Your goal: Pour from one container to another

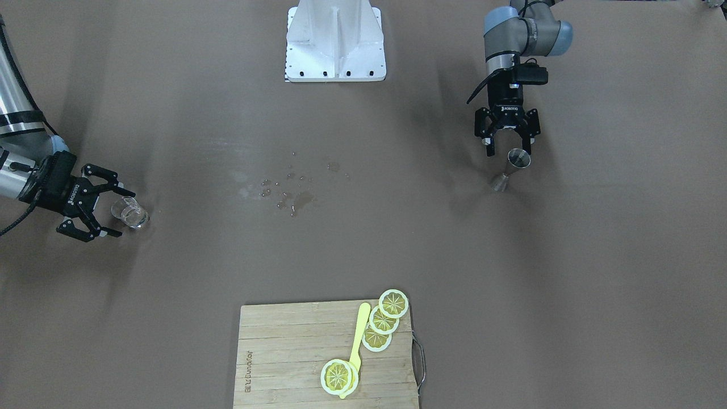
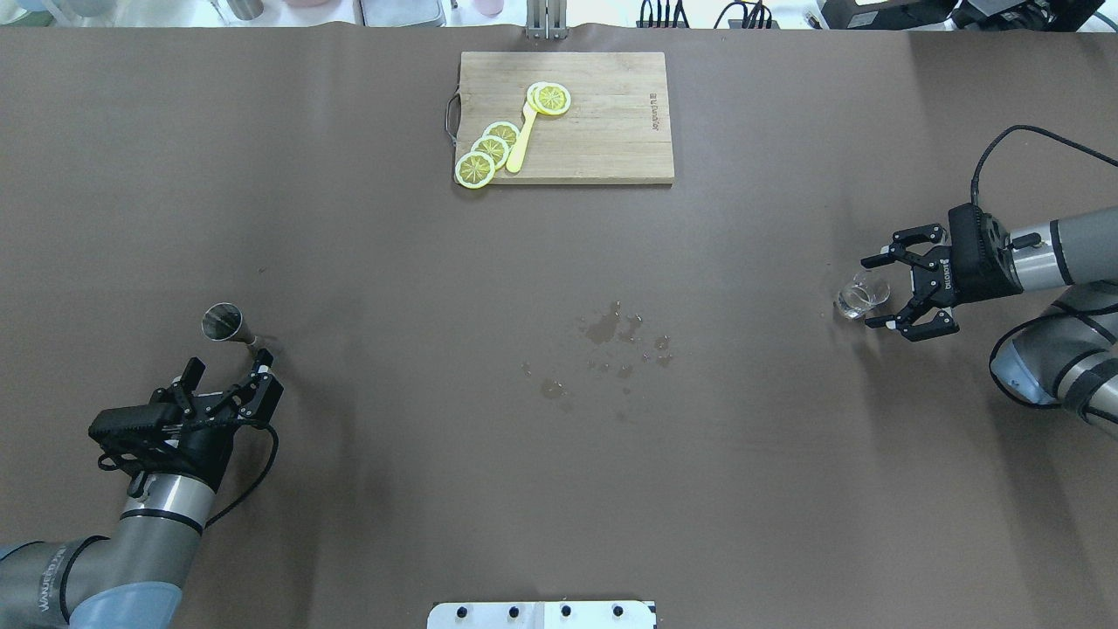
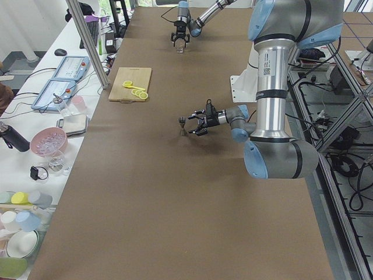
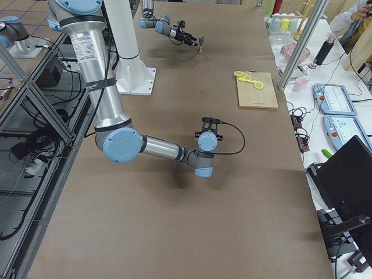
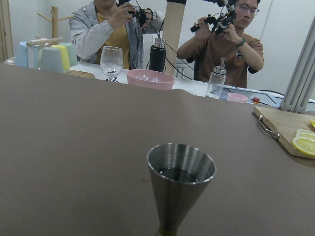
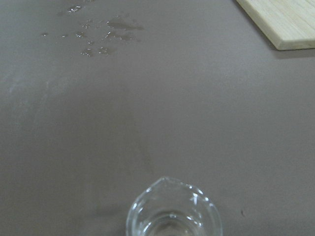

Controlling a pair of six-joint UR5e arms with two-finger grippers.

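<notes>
Standing upright, 1 glass cup [image 2: 860,297], 1 jigger [image 2: 225,323], L gripper [image 2: 229,362], R gripper [image 2: 877,292], both wide open, empty.

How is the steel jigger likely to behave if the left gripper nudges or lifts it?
The jigger probably tips easily: it stands on a small foot, with a narrow waist and a wide mouth on top. Its polished, sloping walls look slippery, so it may slide in the left gripper. Liquid shows inside it, so any tilt would likely spill.
</notes>
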